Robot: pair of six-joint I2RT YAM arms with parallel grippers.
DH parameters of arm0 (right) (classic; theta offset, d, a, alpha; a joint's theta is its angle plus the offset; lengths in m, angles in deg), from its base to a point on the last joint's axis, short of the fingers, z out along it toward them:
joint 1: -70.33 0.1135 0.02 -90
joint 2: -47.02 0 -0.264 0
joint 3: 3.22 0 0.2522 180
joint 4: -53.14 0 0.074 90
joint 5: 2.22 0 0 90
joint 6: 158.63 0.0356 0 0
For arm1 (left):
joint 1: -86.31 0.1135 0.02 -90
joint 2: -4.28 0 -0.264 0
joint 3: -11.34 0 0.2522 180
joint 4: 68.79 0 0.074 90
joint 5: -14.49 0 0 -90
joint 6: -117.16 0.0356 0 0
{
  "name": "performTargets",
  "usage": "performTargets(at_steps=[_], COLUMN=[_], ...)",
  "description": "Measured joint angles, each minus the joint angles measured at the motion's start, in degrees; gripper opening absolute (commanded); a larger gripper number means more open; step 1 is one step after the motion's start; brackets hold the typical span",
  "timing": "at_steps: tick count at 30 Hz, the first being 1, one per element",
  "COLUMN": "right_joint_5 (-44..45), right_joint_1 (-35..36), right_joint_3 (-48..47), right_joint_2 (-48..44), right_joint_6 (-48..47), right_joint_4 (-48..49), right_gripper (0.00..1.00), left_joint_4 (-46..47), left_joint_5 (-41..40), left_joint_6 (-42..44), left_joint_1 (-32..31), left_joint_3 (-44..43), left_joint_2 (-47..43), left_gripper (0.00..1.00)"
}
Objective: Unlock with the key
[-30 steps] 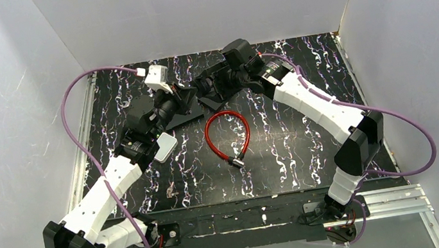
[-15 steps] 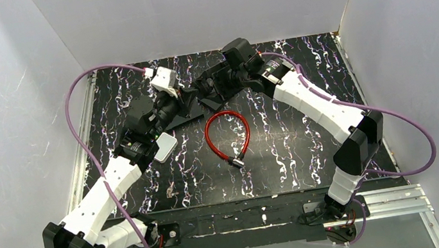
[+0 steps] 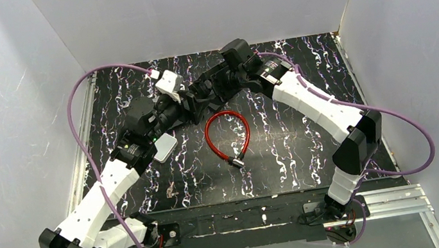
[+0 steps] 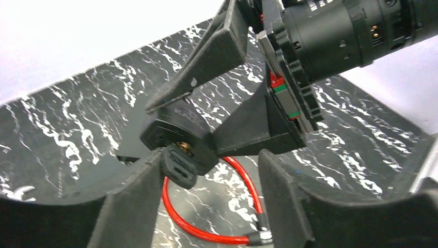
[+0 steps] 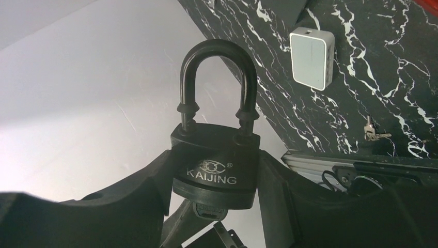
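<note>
1. Right wrist view: the right gripper (image 5: 214, 192) is clenched on the black padlock (image 5: 216, 170), whose shackle has sprung up. The key (image 5: 371, 132) lies on the surface (image 5: 413, 77), apart from the white box (image 5: 311, 58).
2. Left wrist view: the left gripper (image 4: 206, 171) is released, its fingers (image 4: 135, 192) spread around a black tab (image 4: 178, 168) under the padlock.

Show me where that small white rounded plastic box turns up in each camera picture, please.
Top external: the small white rounded plastic box lies left of centre, right beside the left arm.
Left wrist: not in this picture.
Right wrist: upper right, on the table beyond the black metal padlock.
Shared landmark: the black, white-veined tabletop shows in all three.
</note>
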Motion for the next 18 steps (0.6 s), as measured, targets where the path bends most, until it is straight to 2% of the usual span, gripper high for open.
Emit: performTargets(at_steps=[4,8,12,18], right_joint_5=[-2.0,-3.9,-5.8,-6.7], right_joint_1=[0.6,1.7,2.3,2.4], right_joint_3=[0.0,0.0,0.0,0.0], right_joint_2=[0.0,0.0,0.0,0.0], right_joint_6=[-0.7,-1.7,-2.5,-4.0], right_joint_4=[0.9,1.8,3.3,4.3], right_gripper=[0.01,0.01,0.01,0.01], left_joint_4=[-2.7,-6.9,-16.3,-26.3], left_joint_5=[-0.1,-1.9,-5.2,-5.2], left_joint_6=[-3.4,-7.4,-14.1,-22.2], left_joint_1=[-0.2,-0.4,0.2,3.5], left_joint_3=[0.0,-0.5,-6.0,-14.5], left_joint_2=[-2.8,-6.0,-6.7,-6.3], left_gripper=[0.73,0.71,0.71,0.74])
